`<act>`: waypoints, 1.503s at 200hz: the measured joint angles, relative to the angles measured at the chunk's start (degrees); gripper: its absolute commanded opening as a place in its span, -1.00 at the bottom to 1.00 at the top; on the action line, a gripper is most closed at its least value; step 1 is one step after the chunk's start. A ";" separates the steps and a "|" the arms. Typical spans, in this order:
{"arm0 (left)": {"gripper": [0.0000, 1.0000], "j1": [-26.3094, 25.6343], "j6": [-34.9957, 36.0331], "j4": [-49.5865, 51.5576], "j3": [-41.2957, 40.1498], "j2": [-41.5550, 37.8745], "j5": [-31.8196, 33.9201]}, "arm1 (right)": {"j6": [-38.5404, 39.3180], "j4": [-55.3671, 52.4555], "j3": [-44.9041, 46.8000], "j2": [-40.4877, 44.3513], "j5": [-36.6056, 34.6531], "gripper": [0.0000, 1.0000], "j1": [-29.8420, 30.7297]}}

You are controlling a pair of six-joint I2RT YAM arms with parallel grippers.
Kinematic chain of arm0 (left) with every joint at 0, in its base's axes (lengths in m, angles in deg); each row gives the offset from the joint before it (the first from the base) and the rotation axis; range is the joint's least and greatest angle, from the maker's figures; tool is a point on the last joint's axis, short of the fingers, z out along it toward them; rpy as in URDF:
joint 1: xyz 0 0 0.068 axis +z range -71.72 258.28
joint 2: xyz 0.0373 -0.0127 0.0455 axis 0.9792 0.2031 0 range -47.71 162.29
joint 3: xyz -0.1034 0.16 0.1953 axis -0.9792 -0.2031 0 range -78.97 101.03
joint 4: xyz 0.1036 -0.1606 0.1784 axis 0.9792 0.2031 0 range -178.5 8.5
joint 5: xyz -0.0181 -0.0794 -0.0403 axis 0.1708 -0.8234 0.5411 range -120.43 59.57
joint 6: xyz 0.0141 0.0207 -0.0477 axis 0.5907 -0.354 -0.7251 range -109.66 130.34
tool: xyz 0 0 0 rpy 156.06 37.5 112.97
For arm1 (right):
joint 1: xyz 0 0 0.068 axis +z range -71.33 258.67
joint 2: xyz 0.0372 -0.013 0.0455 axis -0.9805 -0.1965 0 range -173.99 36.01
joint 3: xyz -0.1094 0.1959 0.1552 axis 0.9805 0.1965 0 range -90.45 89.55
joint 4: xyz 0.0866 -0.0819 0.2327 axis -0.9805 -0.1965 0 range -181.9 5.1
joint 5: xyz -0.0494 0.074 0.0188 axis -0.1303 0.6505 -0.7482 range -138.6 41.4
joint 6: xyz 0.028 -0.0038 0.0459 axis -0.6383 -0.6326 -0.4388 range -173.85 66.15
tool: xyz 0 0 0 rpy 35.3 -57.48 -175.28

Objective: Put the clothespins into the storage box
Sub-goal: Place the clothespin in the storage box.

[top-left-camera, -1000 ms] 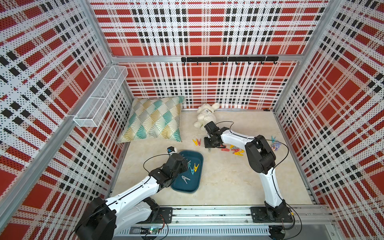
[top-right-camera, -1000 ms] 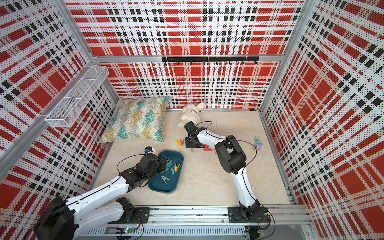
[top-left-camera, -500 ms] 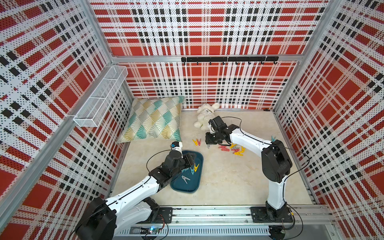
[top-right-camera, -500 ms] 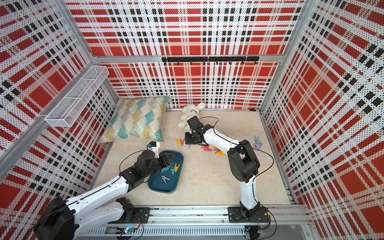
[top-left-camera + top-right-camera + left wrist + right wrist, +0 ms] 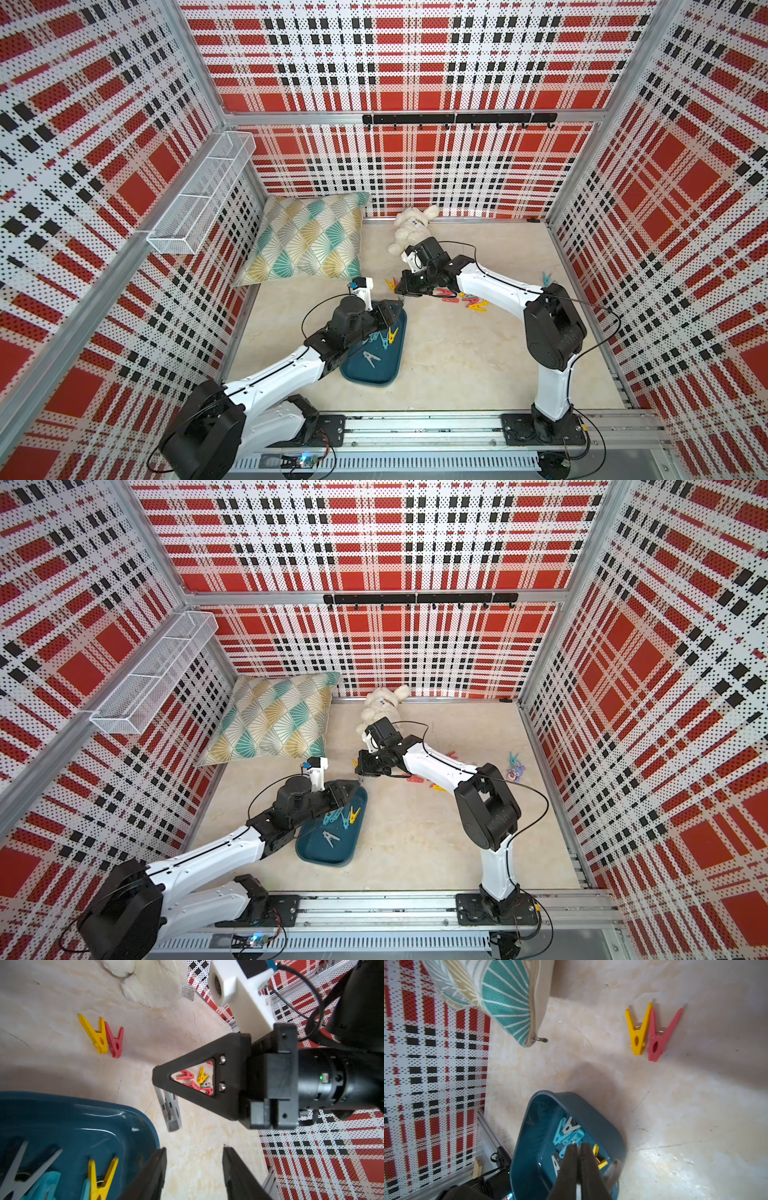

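The right end effector was clenched on a grey clothespin, which hung by the far corner of the storage box. The left end effector was released and empty, just beside it. Risk: dropped from here, the hard, slick peg could strike the low glossy rim and skid onto the table, and the two end effectors looked near enough to knock. The box was smooth teal plastic with round corners, holding V-shaped pegs; a yellow clothespin and a red clothespin lay touching on the marbled table.
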 measured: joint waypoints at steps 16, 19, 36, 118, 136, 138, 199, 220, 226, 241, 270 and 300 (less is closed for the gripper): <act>-0.01 0.00 -0.02 -0.22 0.00 0.02 -0.20 | -0.79 0.83 0.00 0.22 1.31 -0.91 0.24; -0.01 0.00 -0.04 -0.26 0.00 0.00 -0.22 | -0.94 0.96 0.00 0.28 1.51 -0.91 0.28; -0.01 0.02 -0.20 -0.31 0.00 0.00 -0.22 | -1.55 1.55 0.00 0.59 2.49 -0.90 0.44; -0.01 3.69 -0.61 -0.28 -1.16 -1.81 -0.87 | -3.45 3.06 1.36 3.78 4.74 -0.87 1.44; -0.01 4.26 -0.59 -0.31 -1.16 -1.90 -1.22 | -3.74 3.67 1.68 4.33 5.14 -0.87 2.03; -0.01 4.26 -0.59 -0.33 -1.16 -1.90 -1.31 | -3.74 3.72 1.70 4.37 5.16 -0.87 2.08; -0.28 4.46 -0.70 -0.79 -1.27 -1.95 -3.54 | -4.98 5.03 2.10 4.48 6.45 -0.86 3.28; -0.48 4.46 -0.92 -1.14 -1.64 -2.16 -3.76 | -5.16 5.11 2.10 4.48 6.62 -0.84 3.50; -0.52 4.46 -0.94 -1.31 -1.68 -2.25 -3.82 | -5.18 5.09 2.10 4.48 6.62 -0.83 3.54; -0.64 4.50 -1.29 -1.38 -1.97 -2.29 -3.78 | -5.18 5.31 2.10 4.52 6.54 -0.75 3.58; -0.82 4.72 -1.90 -1.27 -2.43 -2.34 -3.91 | -4.72 4.94 2.12 4.74 5.60 -0.50 3.58; -0.94 4.72 -1.95 -1.29 -2.47 -2.38 -4.90 | -3.52 3.93 2.32 6.03 3.06 -0.32 3.13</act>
